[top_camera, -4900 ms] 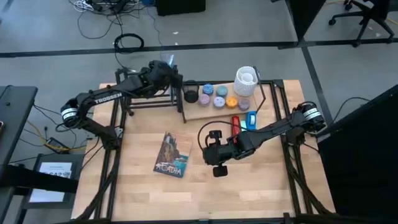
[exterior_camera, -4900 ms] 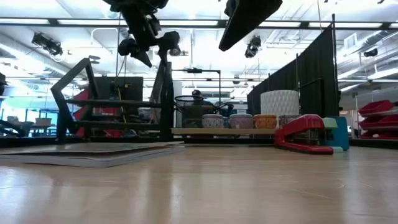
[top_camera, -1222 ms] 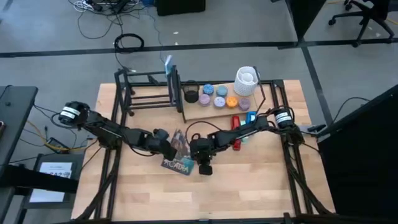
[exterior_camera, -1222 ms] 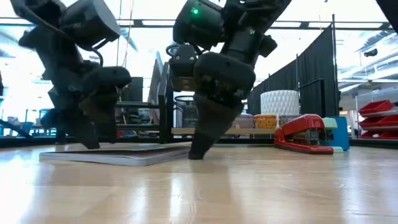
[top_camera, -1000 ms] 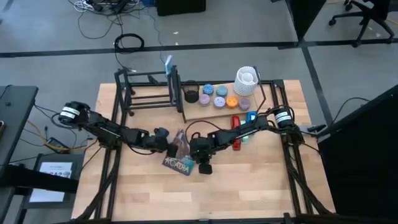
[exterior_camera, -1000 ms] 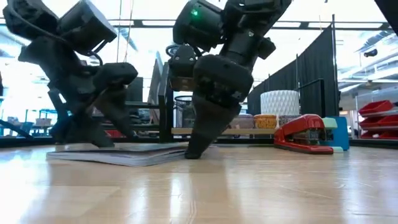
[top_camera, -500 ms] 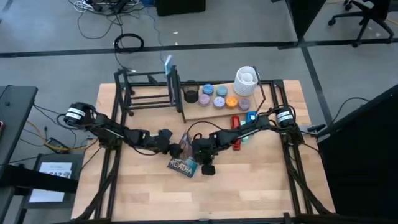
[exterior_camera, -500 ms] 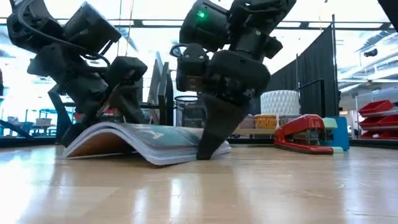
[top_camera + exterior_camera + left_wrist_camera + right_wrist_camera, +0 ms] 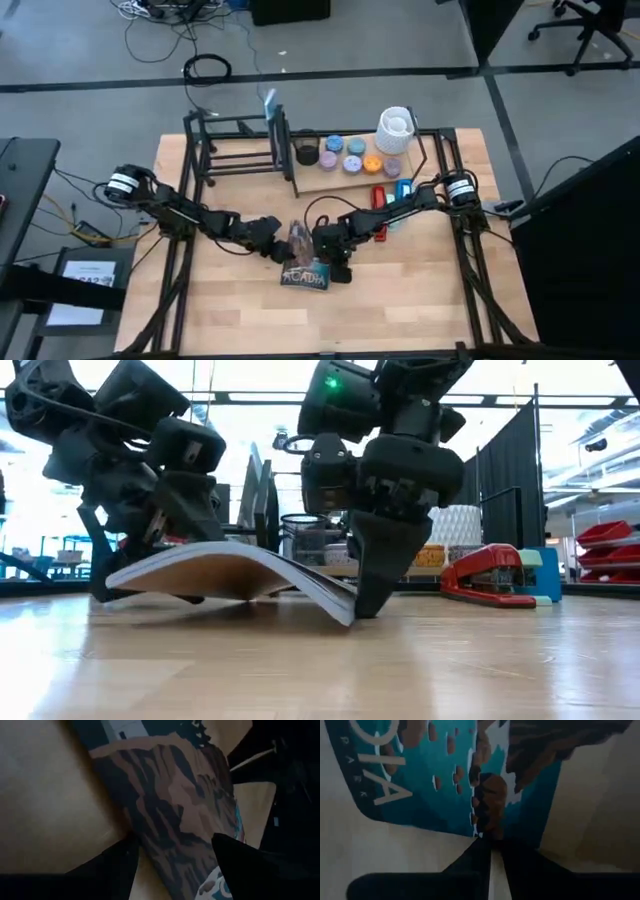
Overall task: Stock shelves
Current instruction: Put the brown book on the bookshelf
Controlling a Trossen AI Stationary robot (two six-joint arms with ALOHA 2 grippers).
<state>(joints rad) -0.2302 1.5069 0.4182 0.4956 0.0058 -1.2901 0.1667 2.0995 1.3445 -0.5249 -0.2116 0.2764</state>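
A thin paperback book (image 9: 305, 270) with a teal and brown cover lies mid-table, arched up in its middle (image 9: 230, 568). My left gripper (image 9: 278, 240) stands open at its left edge. My right gripper (image 9: 330, 262) is shut at its right edge, with the fingertips down on the tabletop. The shelves (image 9: 245, 150) stand at the table's far side, and a book (image 9: 272, 125) stands upright in the barred section. My left gripper (image 9: 175, 865) has the book's raised left edge (image 9: 112, 576) between its open fingers, coming slanted from the table's left. Which finger touches the cover I cannot tell. My right gripper (image 9: 491, 852) sets its shut fingertips (image 9: 365, 608) against the book's right edge (image 9: 485, 834), pointing down. That edge rests on the table.
On the shelves' wooden board (image 9: 352, 172) sit several small coloured tins (image 9: 345, 158), a black mesh cup (image 9: 307, 154) and a white ribbed cup (image 9: 396, 128). A red stapler (image 9: 380, 205) and a blue item (image 9: 404, 192) lie just behind my right arm.
Both grippers have gone a little toward the table's right and near edges, with the book between them. The book lay flat before. It has buckled up in the middle, its left edge has lifted off the table, and its right edge stays down against my right fingertips.
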